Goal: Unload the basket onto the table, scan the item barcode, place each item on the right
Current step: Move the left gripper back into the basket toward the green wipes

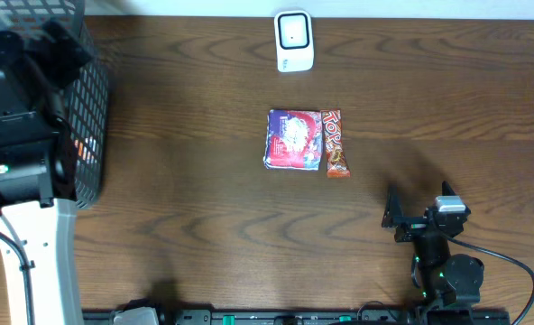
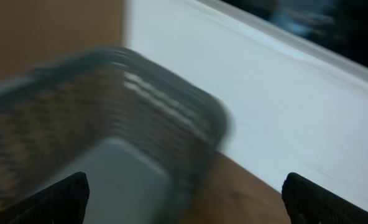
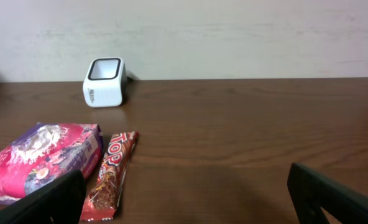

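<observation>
Your L hand (image 2: 184,200) is spread over the basket (image 2: 140,106); R hand (image 3: 190,199), spread too, sits low facing pouch (image 3: 44,155) & bar (image 3: 112,174) for pickup.

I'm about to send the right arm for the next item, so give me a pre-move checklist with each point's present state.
1. Right gripper open and empty: ok.
2. Left gripper open, empty, over the basket: ok.
3. Table path to the candy bar free: ok.
4. Gap between candy bar and snack packet: not ok, they lie edge to edge.
5. Scanner upright, unblocked: ok.
6. Barcode facing up: cannot tell.
</observation>
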You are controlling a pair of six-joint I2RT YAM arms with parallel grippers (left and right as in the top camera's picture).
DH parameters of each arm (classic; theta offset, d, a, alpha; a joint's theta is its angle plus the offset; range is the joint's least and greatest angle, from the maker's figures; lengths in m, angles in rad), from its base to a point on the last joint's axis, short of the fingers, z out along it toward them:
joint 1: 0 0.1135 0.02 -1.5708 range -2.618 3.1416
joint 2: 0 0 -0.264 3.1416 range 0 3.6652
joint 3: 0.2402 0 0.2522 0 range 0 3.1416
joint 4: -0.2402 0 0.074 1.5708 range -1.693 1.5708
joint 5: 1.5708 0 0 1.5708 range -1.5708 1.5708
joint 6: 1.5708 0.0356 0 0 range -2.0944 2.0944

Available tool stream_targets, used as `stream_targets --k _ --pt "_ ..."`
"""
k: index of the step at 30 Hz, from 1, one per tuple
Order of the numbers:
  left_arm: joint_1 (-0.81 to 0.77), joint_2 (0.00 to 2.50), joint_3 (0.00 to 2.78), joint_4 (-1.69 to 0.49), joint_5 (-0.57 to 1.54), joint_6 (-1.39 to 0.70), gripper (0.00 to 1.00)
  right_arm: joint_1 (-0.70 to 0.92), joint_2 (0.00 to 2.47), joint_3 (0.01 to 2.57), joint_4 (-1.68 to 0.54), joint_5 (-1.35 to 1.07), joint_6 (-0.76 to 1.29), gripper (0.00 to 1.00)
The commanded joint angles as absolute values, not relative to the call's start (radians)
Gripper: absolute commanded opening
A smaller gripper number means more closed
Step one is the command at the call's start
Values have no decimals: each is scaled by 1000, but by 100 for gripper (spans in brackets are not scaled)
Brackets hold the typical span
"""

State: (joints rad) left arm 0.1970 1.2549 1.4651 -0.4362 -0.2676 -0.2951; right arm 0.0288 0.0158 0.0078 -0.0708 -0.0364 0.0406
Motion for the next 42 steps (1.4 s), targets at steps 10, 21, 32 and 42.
stream_targets --k 10,21,32,42 --pt "471 1323 1488 -490 -457 -274 98 23 12 6 -74 -35 47 99" --pt "532 1510 1488 -635 -457 -275 98 23 12 6 -74 -35 47 99" --pt "536 1643 1488 -687 -351 -405 98 23 12 6 -74 -36 47 99" --pt "543 1661 1488 -738 -285 -407 98 23 12 6 -74 -35 47 99"
